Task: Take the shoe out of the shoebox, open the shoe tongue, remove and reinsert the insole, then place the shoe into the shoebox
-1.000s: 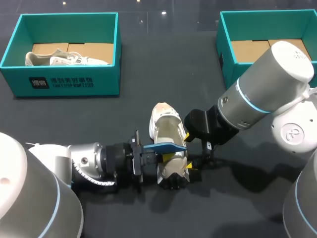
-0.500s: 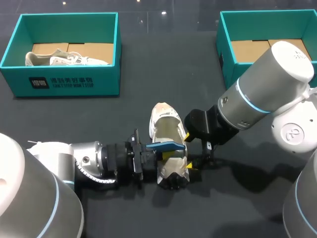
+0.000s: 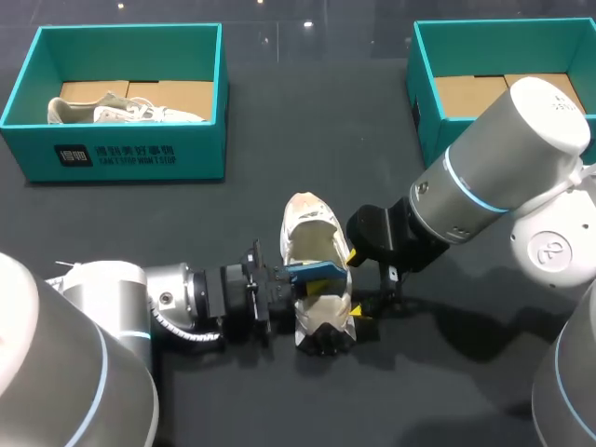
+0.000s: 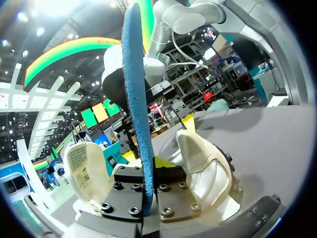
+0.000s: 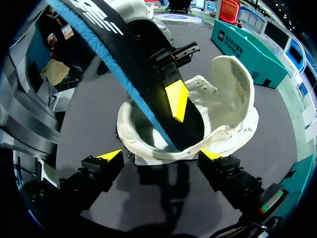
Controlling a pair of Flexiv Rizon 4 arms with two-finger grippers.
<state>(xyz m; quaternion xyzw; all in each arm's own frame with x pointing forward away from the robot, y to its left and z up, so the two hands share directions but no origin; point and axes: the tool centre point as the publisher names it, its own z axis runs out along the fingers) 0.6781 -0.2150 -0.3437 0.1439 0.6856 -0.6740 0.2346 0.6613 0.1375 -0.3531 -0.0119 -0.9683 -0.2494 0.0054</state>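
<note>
A white shoe [image 3: 315, 250] lies on the dark table [image 3: 279, 391] in the middle, its opening up. My left gripper [image 3: 298, 282] is shut on a blue insole [image 3: 315, 271], whose front end dips into the shoe's opening. In the left wrist view the insole [image 4: 136, 99] stands edge-on, clamped in the gripper [image 4: 145, 159], with the shoe [image 4: 203, 163] just ahead. My right gripper [image 3: 357, 284] stands open at the shoe's right side. In the right wrist view its yellow tips [image 5: 161, 156] straddle the shoe [image 5: 233, 99] while the insole [image 5: 143, 99] slants down into it.
A teal shoebox [image 3: 112, 160] at the far left holds a second pale shoe [image 3: 126, 109]. Another teal shoebox [image 3: 426, 102] at the far right shows only its cardboard floor. Both arms crowd the table's middle.
My left gripper has pushed right toward the shoe and tilted the insole, so its front end now sits lower inside the opening. The right arm and the shoe have kept still.
</note>
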